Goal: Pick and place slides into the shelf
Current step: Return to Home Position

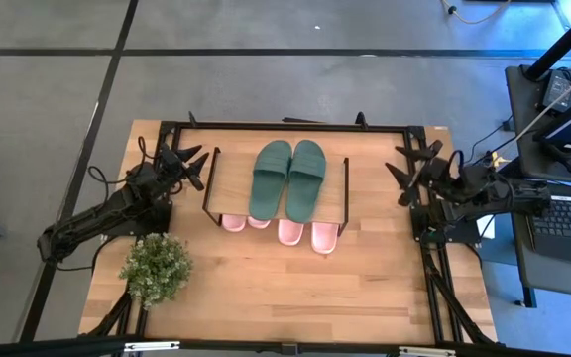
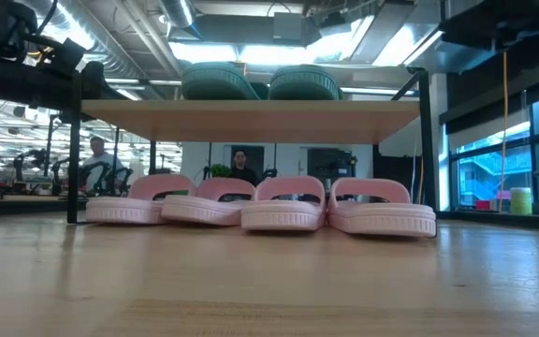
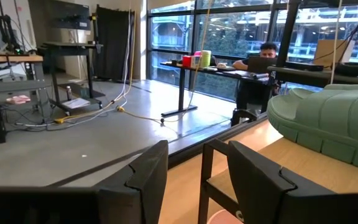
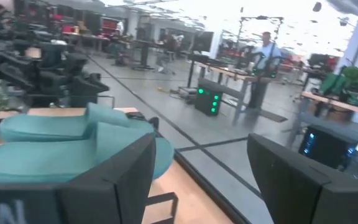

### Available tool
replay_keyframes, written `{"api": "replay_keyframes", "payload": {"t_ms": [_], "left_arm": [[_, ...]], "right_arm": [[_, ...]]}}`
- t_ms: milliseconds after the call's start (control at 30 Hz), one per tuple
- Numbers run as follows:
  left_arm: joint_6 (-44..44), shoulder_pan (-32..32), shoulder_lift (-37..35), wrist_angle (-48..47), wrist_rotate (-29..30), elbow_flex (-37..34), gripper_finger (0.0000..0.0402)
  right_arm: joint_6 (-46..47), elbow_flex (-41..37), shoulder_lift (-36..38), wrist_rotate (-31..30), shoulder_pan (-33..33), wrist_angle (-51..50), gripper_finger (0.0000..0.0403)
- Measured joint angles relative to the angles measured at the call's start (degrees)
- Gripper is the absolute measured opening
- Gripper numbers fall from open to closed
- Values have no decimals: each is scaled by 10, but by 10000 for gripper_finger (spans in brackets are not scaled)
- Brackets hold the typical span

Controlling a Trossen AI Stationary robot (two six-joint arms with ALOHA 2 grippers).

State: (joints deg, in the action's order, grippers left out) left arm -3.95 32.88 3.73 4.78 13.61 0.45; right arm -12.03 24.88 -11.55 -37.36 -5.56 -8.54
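I see two green slides [image 1: 287, 178] atop the shelf [image 1: 231, 178], four pink slides [image 1: 290, 232] beneath. My left gripper [image 1: 195, 167] and right gripper [image 1: 399, 175] flank it, fingers spread.

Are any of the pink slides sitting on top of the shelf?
No, all four pink slides stand under the shelf, and only the two green slides rest on top.
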Motion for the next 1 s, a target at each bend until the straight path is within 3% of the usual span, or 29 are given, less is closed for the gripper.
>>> {"api": "replay_keyframes", "payload": {"t_ms": [367,633,1000], "left_arm": [[0,0,0,0,0,0,159],[0,0,0,0,0,0,159],[0,0,0,0,0,0,159]], "right_arm": [[26,-33,1,2,68,12,253],[0,-108,1,67,125,146,253],[29,-170,1,148,208,210,253]]}}
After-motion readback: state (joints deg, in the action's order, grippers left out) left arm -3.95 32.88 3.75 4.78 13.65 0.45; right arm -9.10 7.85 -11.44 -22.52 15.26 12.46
